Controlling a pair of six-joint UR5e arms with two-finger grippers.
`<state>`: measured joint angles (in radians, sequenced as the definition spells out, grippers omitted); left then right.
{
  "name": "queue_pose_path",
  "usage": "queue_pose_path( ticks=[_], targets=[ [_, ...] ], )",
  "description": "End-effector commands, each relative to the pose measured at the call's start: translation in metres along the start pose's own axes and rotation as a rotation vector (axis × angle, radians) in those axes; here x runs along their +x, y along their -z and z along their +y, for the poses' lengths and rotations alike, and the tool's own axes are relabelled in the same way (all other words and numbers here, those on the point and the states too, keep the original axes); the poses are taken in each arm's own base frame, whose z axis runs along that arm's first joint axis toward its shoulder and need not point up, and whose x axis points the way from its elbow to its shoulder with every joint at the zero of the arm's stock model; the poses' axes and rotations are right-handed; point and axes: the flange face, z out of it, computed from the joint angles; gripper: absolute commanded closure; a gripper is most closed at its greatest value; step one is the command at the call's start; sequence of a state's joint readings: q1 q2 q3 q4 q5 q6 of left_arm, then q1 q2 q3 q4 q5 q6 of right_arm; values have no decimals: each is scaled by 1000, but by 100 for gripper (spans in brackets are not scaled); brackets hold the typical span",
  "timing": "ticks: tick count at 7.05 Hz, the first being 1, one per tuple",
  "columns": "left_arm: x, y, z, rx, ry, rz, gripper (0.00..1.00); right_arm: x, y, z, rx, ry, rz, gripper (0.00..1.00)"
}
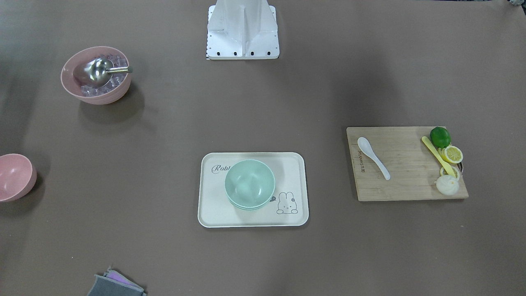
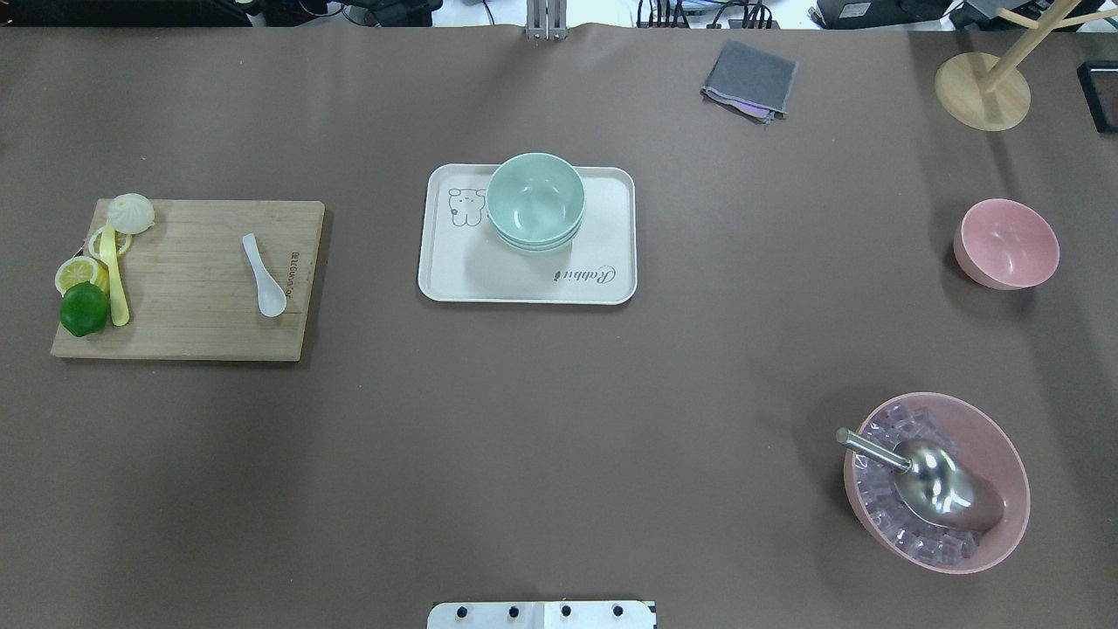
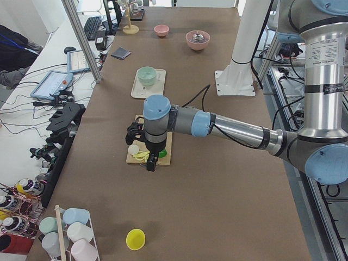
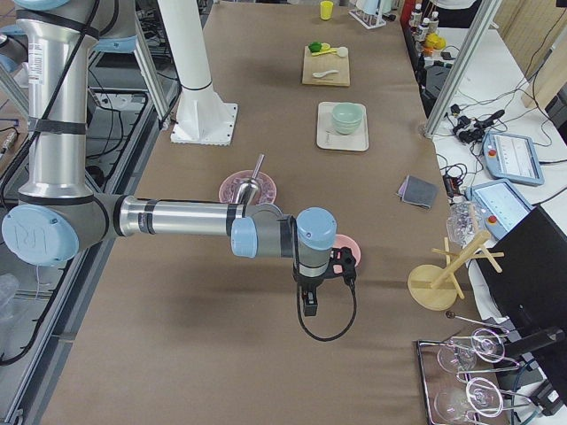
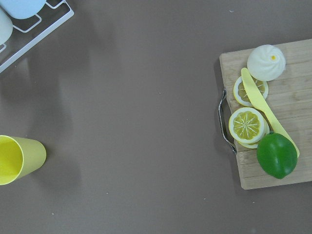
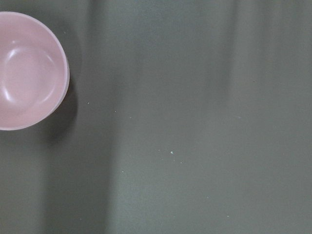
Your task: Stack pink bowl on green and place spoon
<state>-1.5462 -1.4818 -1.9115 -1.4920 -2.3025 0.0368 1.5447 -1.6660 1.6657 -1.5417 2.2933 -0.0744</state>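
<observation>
A small empty pink bowl [image 2: 1006,243] stands alone at the table's right end; it also shows in the front view [image 1: 14,176] and the right wrist view [image 6: 29,70]. Stacked green bowls [image 2: 534,199] sit on a cream rabbit tray [image 2: 445,271] in the middle. A white spoon [image 2: 265,276] and a yellow knife [image 2: 113,279] lie on a wooden cutting board [image 2: 192,323] at the left. My left gripper [image 3: 135,130] hovers beyond the board's outer end. My right gripper [image 4: 345,259] hovers beside the pink bowl. I cannot tell whether either is open or shut.
A large pink bowl [image 2: 936,480] holds ice cubes and a metal scoop. A lime, lemon slices and a bun [image 2: 131,212] sit on the board's end. A grey cloth [image 2: 749,80] and a wooden stand [image 2: 983,87] are at the far side. A yellow cup [image 5: 19,158] stands left of the board.
</observation>
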Motion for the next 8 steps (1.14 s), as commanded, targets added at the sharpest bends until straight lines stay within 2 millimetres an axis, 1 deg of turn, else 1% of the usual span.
queue_pose_path(
  ticks=[1, 2, 3, 4, 5, 6, 7, 8],
  targets=[
    [3, 3, -1, 8, -7, -2, 2, -2, 2, -1, 4, 2, 0, 0],
    [6, 7, -1, 14, -12, -1, 2, -3, 3, -1, 7, 6, 1, 0],
    [6, 7, -1, 15, -14, -1, 2, -6, 4, -1, 10, 3, -34, 0],
    [10, 11, -2, 24, -22, -1, 2, -15, 6, -2, 26, 10, -113, 0],
    [12, 14, -4, 30, -27, -3, 2, -25, 16, -8, 89, 69, -136, 0],
    [16, 17, -10, 41, -38, -3, 2, -31, 22, -11, 148, 111, -147, 0],
    [22, 26, -21, 64, -51, -4, 2, -33, 32, -11, 172, 87, -151, 0],
    [32, 37, -36, 105, -88, -4, 2, -46, 50, -12, 209, 117, -147, 0]
  ],
)
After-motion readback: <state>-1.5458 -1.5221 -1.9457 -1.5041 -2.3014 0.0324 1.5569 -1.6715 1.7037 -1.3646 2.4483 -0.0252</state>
